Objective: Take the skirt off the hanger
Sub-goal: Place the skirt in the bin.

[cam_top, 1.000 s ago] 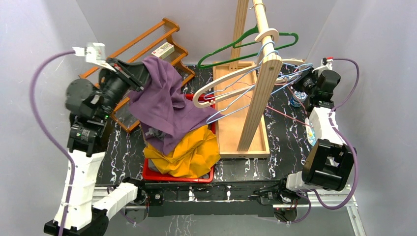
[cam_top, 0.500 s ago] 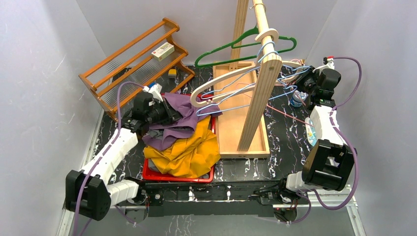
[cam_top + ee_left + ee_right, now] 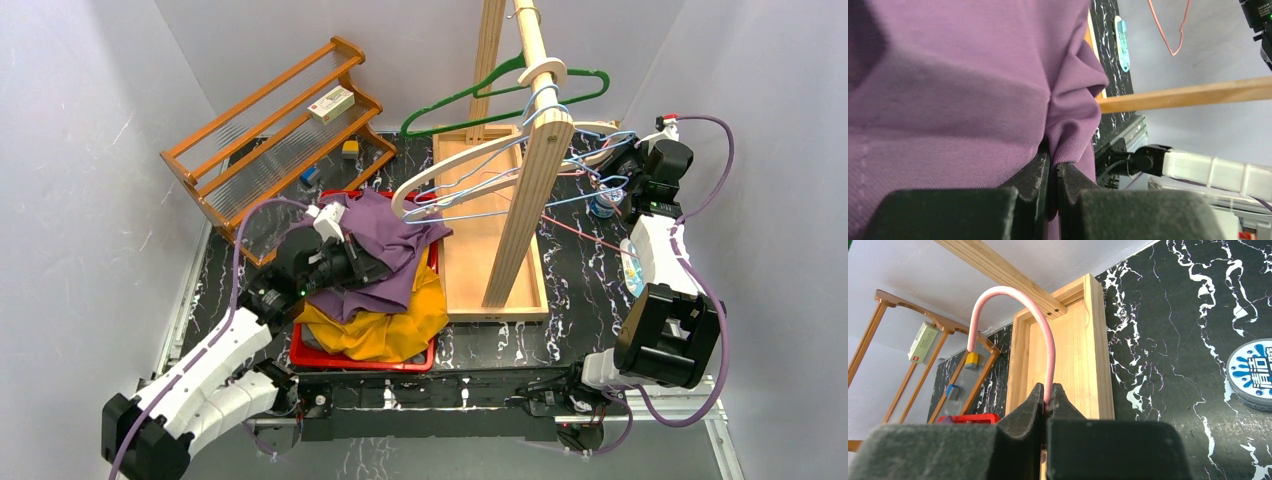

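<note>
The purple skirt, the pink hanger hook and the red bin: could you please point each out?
purple skirt (image 3: pixel 385 238), top external view, middle of the crumpled fabric.
pink hanger hook (image 3: pixel 1004 289), right wrist view, top of its arch.
red bin (image 3: pixel 395 365), top external view, near rim.

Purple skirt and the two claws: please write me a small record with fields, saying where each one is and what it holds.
purple skirt: draped over the yellow cloth in the red bin
left claw: shut on a fold of the purple skirt
right claw: shut on the pink hanger, below its hook
pink hanger: bare in the right wrist view, no cloth on it
skirt edge: lies near the other hangers; contact cannot be told
</note>
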